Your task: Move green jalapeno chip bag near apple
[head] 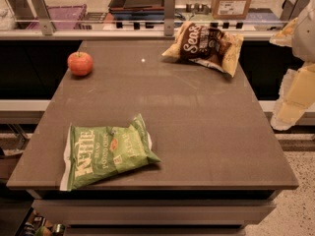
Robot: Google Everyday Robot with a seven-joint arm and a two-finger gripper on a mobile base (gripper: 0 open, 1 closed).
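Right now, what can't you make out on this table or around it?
- Gripper, camera view: beside the table on the picture's right, partly cut off by the frame edge, so its pose is unclear.
- Green bag, camera view: the small print is too small to read.
- Brown bag, camera view: creases hide part of its lettering.
- Apple, camera view: its far side is hidden by the apple itself.

Green jalapeno chip bag (pixel 106 151): light green, large white lettering, small red logo, white edges. Apple (pixel 80 63): red-orange. Second chip bag (pixel 206 45): brown centre, yellow borders, white script. Table (pixel 197 122): plain grey-brown. Gripper (pixel 288 113), at right edge beside table: cream-yellow and white.
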